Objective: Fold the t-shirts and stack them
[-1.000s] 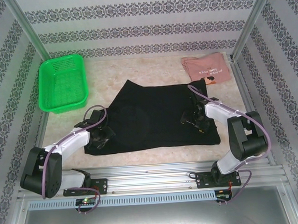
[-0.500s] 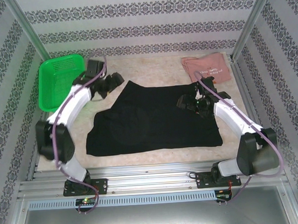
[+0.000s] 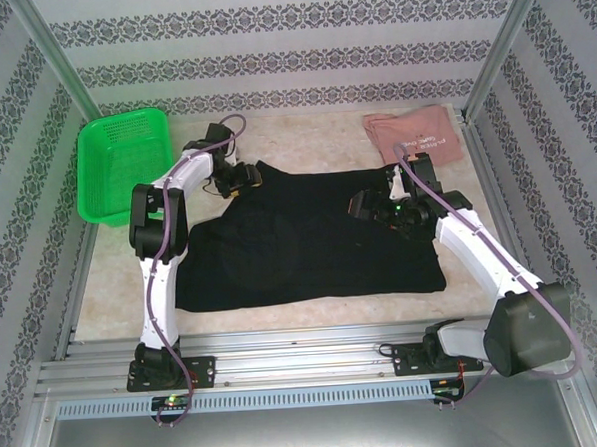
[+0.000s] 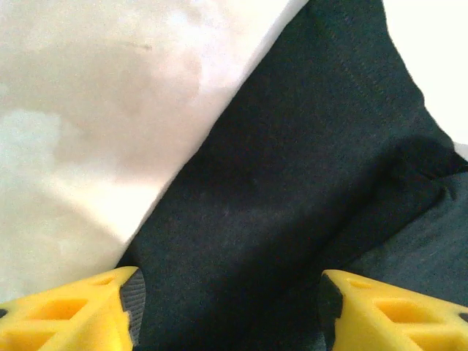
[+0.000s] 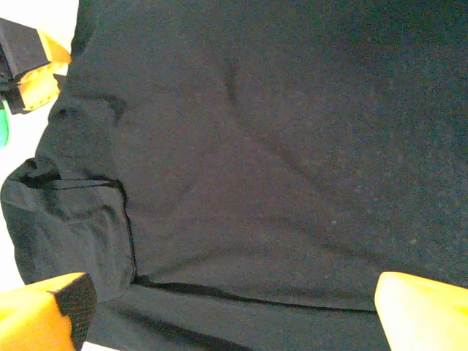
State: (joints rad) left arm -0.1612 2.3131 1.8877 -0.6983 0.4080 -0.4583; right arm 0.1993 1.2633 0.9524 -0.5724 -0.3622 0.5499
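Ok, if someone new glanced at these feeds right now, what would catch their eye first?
The big black t-shirt spread across the middle of the table stands out first. The left fingers are open at its far-left corner and the right fingers are open above its right side. After that come the bright green basket at the far left and the pink t-shirt at the far right.

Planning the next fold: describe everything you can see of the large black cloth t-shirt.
The large black cloth t-shirt is plain, soft and matte, lying spread flat on the pale marbled tabletop, with a layered fold near its far left corner. The left gripper hovers open at that corner, the right gripper open over its right half; contact is unclear.
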